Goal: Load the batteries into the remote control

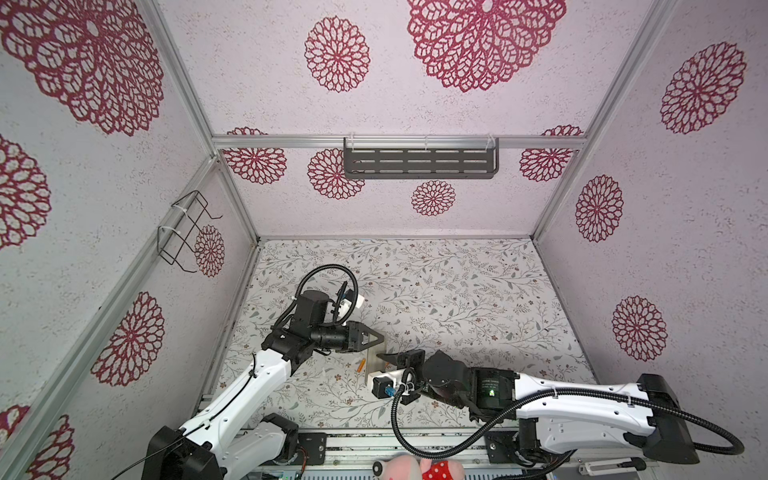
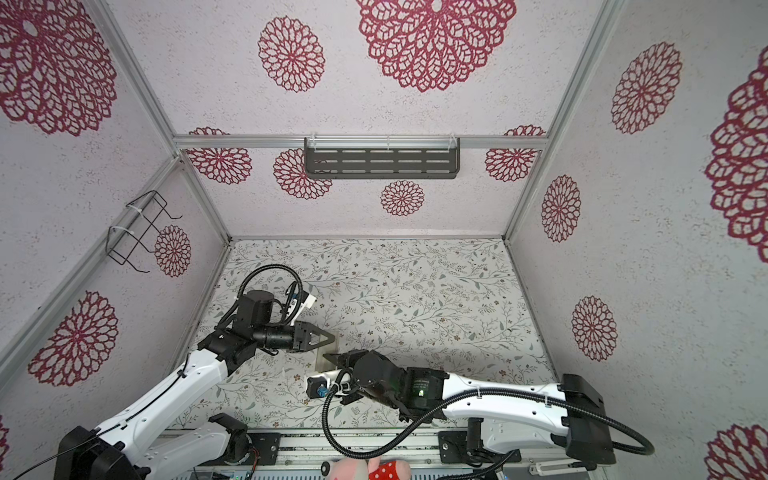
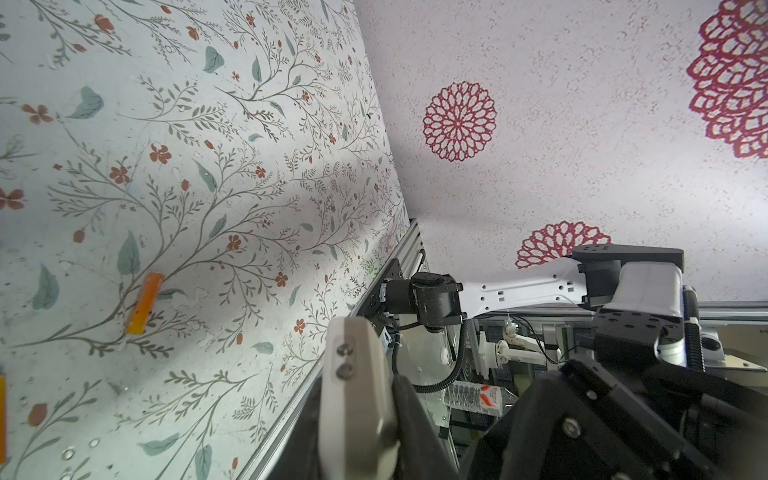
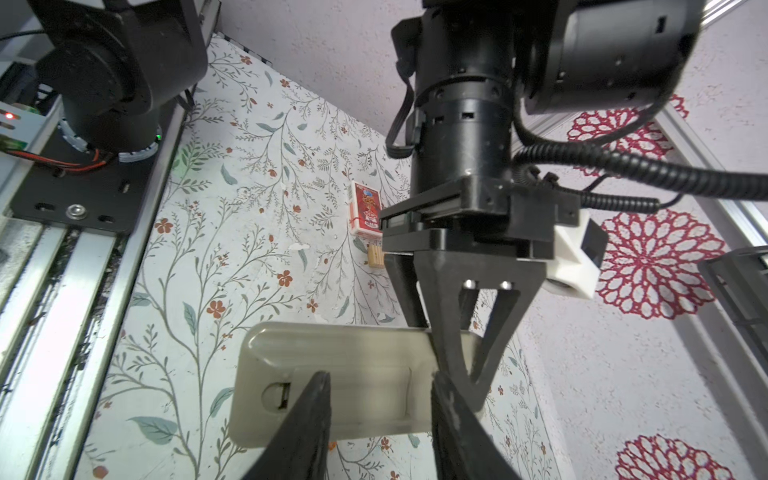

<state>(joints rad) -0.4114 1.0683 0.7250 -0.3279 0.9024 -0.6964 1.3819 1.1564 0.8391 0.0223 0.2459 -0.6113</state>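
Right gripper point(image 4: 379, 376), at the lower edge of the right wrist view, has its two black fingers spread apart with nothing between them. They stand just in front of the slim beige-grey plastic remote control point(image 4: 332, 349), one on each side of the sunken rectangular battery bay in its back. Left gripper point(image 1: 379, 339), at the lower middle of a top view, is pressed together on one short end of this remote and seems to carry it alone. I cannot tell whether a lid covers the bay. The two small orange cylinder batteries are not loaded yet: the first battery point(image 3: 144, 303) lies on the flowered table sheet point(image 3: 208, 124) at the left middle of the left wrist view, and the second battery point(image 3: 2, 411) is cut by the left edge of the same frame. I see three dangers from here. The remote is clamped only at one end, so a push from the right fingers on the bay could turn it in the grip or make it slip out. The batteries are round and smooth, so a touch from the side could roll them away over the sheet. A thin battery pinched off its middle could also tilt and meet the bay crooked, or with the wrong end first
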